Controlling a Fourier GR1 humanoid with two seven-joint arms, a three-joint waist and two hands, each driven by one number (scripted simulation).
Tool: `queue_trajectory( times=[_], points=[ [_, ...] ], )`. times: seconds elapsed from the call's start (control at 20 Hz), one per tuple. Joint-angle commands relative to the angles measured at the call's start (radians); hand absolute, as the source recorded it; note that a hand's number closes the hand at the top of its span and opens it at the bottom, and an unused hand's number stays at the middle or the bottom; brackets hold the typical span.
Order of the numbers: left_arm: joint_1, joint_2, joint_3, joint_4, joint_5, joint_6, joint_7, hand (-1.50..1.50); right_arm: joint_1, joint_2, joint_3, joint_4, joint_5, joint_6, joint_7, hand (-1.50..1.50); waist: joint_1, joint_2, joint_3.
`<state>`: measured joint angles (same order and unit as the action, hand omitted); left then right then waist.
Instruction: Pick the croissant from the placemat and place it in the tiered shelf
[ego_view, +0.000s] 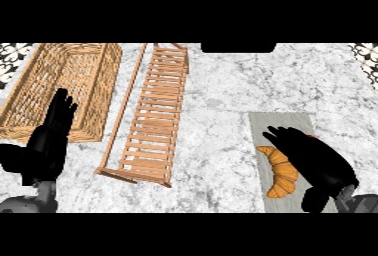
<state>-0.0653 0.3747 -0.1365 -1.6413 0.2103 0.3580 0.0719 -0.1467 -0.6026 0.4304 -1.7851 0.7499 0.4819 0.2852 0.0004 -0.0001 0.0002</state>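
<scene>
At the far left of the head view, the left hand (44, 145) rests with its fingers straight and pointing up; it holds nothing, and its fingertips overlap the near corner of the wicker basket (92, 90). The wicker basket is a long rectangular container lying at the upper left of the marble counter (221, 100). Just beside the basket, to its right, lies the tiered shelf (155, 120), a wooden unit of narrow slats running from the top of the view down toward the centre. A bare stretch of counter separates the shelf from the grey placemat (284, 122), which lies at the lower right. The croissant (280, 170) lies on the placemat along its left side, well apart from the shelf. The right hand (317, 160) is positioned over the placemat, just beside the croissant on its right. Its fingers extend up and to the left, relaxed and not closed around the croissant; its thumb points down toward the near edge. Whether the hand touches the croissant cannot be determined.
</scene>
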Motion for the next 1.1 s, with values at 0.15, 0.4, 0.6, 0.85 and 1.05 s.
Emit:
queue_trajectory(
  times=[0.15,0.4,0.6,0.85,1.05],
  points=[
    [0.01,-0.066,0.013,-0.025,-0.058,-0.02,0.033,0.0,0.046,0.084,-0.033,0.045,0.096,-0.042,-0.082,-1.5,0.0,0.0,0.0],
    [0.039,-0.063,0.04,-0.101,-0.08,-0.061,0.073,0.0,0.042,0.109,-0.054,0.134,0.149,-0.077,-0.204,-1.5,0.002,-0.001,0.0],
    [0.04,-0.09,0.083,-0.07,-0.09,-0.102,0.053,0.0,0.032,0.171,-0.069,0.169,0.202,-0.073,-0.218,-1.5,0.001,0.0,0.0],
    [-0.047,-0.066,0.145,-0.011,-0.073,-0.149,0.098,0.0,-0.046,0.25,-0.058,0.274,0.253,-0.032,-0.176,-1.5,0.003,0.0,0.0],
    [0.027,-0.098,0.13,-0.072,-0.116,-0.137,0.088,0.0,-0.03,0.234,-0.06,0.322,0.282,-0.038,-0.263,1.5,0.004,0.0,0.0]
  ],
)
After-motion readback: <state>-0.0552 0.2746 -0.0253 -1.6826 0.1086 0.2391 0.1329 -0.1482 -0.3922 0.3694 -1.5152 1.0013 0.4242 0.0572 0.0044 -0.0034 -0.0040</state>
